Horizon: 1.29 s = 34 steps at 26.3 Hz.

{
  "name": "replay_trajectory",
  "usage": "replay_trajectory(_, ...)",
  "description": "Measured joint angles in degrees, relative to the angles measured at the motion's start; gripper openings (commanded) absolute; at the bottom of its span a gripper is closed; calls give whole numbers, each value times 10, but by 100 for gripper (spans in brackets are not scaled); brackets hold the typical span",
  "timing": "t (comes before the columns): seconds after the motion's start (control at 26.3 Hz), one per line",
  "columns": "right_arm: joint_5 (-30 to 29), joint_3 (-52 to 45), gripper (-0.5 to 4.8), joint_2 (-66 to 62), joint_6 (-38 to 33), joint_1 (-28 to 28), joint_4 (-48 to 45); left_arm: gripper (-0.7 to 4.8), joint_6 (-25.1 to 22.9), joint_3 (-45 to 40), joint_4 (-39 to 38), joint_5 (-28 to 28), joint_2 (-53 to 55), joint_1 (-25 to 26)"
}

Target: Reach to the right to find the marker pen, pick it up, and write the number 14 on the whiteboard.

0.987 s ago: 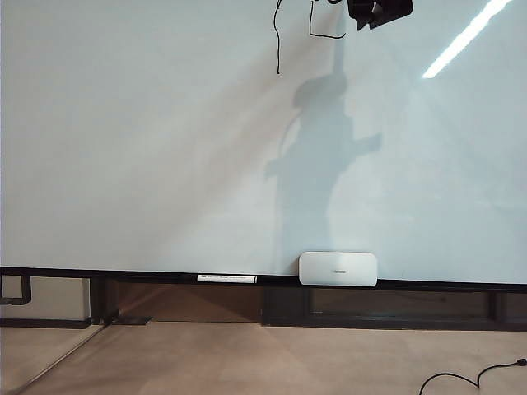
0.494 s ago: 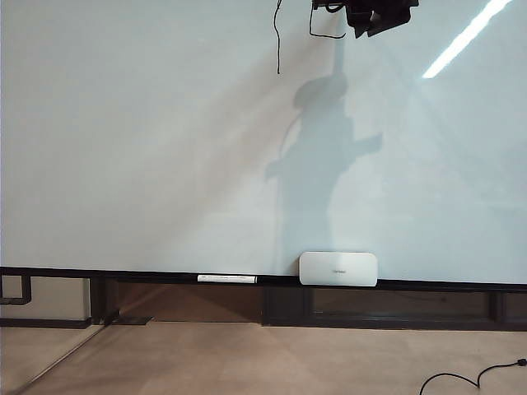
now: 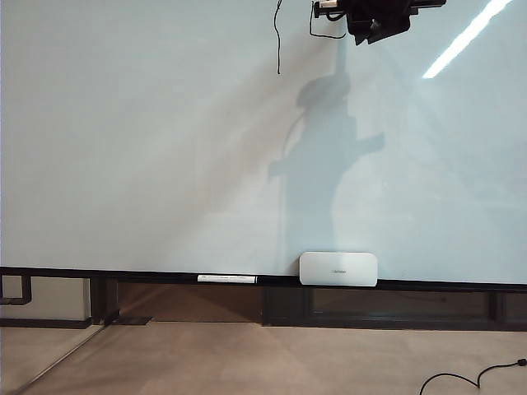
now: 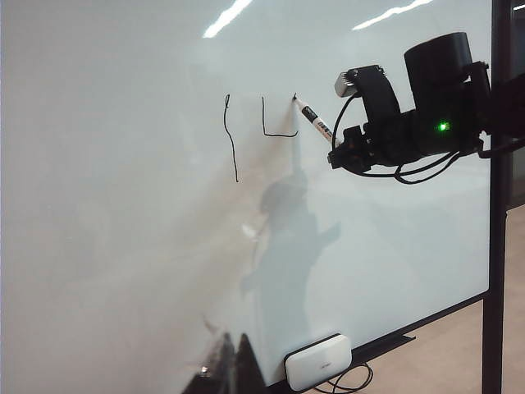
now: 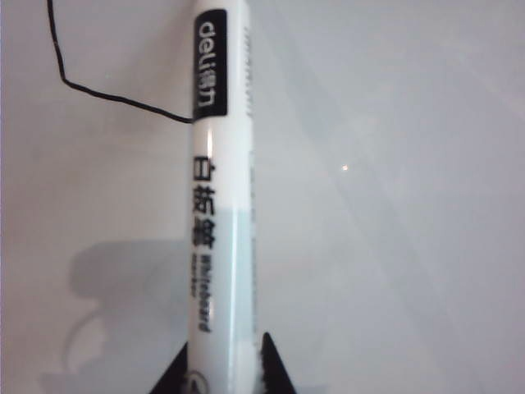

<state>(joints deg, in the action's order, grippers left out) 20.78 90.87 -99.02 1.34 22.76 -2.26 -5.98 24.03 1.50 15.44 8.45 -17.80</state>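
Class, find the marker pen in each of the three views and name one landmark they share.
Exterior view: marker pen at top edge, in the right claw.
Left wrist view: marker pen upper middle, tip on the whiteboard.
Right wrist view: marker pen fills the centre.
Shared landmark: the unfinished 4.

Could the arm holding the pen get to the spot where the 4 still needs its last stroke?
Probably yes: the right gripper holds the marker pen with its tip already by the unfinished 4 on the whiteboard, nothing between.
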Motion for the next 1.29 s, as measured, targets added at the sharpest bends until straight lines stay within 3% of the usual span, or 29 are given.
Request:
replay_trajectory(0.34,-5,0,-2,-9,-20,-5,39,-6,0,0,0,0,0,0)
replay_trajectory(0.53,-15,-1,-2,-32,-67,-5,83,-6,0,0,1,0,0,0)
replay_trajectory(1.29,-19,-12,-2,-61,-90,-5,137,-6,0,0,2,-2,-2,0)
